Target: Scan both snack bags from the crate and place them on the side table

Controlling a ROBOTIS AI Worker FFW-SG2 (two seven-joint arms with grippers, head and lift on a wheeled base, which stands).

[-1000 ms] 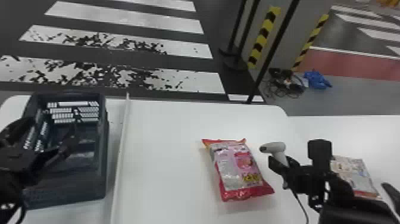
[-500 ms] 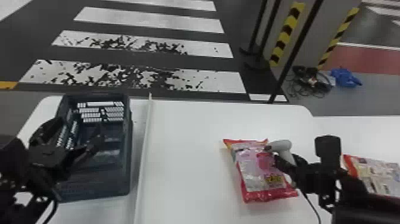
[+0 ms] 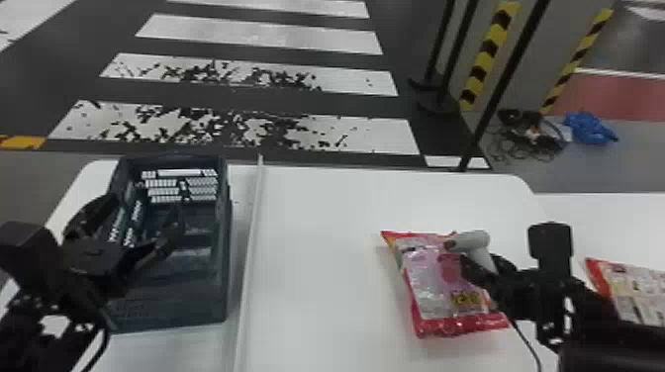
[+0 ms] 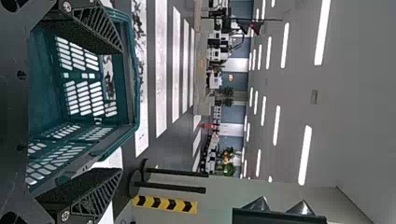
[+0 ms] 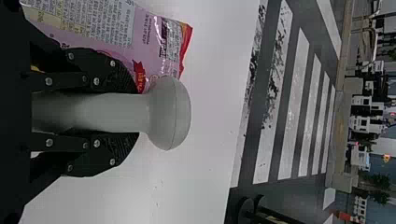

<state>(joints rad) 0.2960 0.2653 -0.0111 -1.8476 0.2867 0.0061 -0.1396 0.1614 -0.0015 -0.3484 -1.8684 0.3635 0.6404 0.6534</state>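
The right gripper (image 3: 487, 269) holds a grey-white scanner (image 3: 470, 241) just above the pink and red snack bag (image 3: 435, 282), which lies on the white table. In the right wrist view the right gripper (image 5: 130, 113) is shut on the handle of the scanner (image 5: 169, 113), with the bag (image 5: 154, 37) beside it. A second snack bag (image 3: 638, 292) lies on the side table at the far right. My left gripper (image 3: 143, 212) stands open over the dark crate (image 3: 225, 277); in the left wrist view the left gripper (image 4: 122, 109) has its fingers wide apart, with the crate (image 4: 42, 84) between and beyond them.
A raised white strip (image 3: 250, 257) runs along the table (image 3: 316, 297) between crate and bag. The scanner's cable (image 3: 527, 341) hangs down near the right arm. Black poles (image 3: 504, 84) stand on the floor behind the table.
The head view has turned, so the table and crate sit farther right in it. The right gripper with the scanner has moved left over the bag. The left gripper stays over the crate.
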